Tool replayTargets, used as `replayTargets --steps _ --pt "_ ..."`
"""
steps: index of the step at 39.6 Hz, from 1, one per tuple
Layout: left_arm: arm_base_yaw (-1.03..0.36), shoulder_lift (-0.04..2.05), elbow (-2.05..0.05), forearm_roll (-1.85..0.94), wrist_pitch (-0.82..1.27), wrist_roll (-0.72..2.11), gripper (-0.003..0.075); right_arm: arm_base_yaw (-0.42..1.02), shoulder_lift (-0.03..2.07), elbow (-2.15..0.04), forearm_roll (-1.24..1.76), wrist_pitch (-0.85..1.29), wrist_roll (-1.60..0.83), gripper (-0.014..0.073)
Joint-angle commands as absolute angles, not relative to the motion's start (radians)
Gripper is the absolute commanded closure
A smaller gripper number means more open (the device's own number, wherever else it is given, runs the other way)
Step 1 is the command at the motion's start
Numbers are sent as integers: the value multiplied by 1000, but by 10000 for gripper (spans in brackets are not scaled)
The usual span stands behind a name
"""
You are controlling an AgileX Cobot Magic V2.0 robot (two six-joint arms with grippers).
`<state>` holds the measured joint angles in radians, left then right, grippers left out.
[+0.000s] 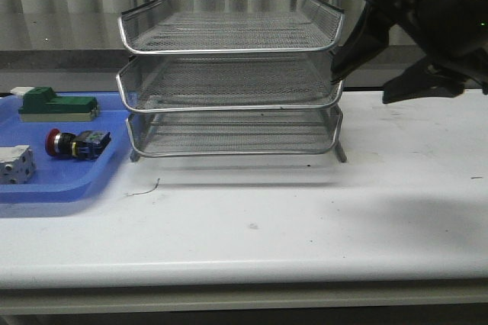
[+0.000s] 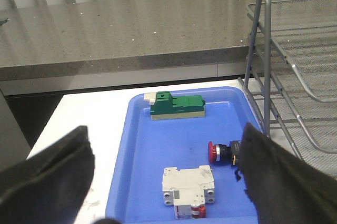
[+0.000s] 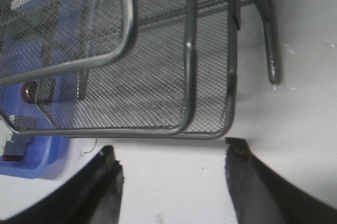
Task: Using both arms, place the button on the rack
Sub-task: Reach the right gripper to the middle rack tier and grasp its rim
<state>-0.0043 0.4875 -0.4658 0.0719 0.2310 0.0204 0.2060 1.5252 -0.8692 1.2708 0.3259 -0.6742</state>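
We see a white table filling the lower frame. Directly on it stand the rack at upper centre and a blue tray at left edge.

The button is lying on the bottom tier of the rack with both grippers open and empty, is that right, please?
Not quite: the button lies on the blue tray beside the rack, as the front view shows. Both grippers, left and right, are indeed open and empty.

A lab-style test bench: white table, granite counter behind it, blue tray holding electrical components.
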Motion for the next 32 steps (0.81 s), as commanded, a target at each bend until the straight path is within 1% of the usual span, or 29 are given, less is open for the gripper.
replayTargets --steps 1,11,26,29,32 --pt "-3 496 -502 74 162 8 188 208 1535 -926 1387 338 -753 242" --pt "-3 496 -502 74 162 8 188 207 1636 -999 1433 351 -779 244" --pt "-3 496 -502 74 162 8 188 203 1725 -1063 1493 358 -779 249" --pt "-3 496 -502 74 162 8 188 203 1726 -1063 1496 358 -779 297" --pt "-3 496 -502 74 162 8 188 203 1726 -1063 1500 358 -779 380"
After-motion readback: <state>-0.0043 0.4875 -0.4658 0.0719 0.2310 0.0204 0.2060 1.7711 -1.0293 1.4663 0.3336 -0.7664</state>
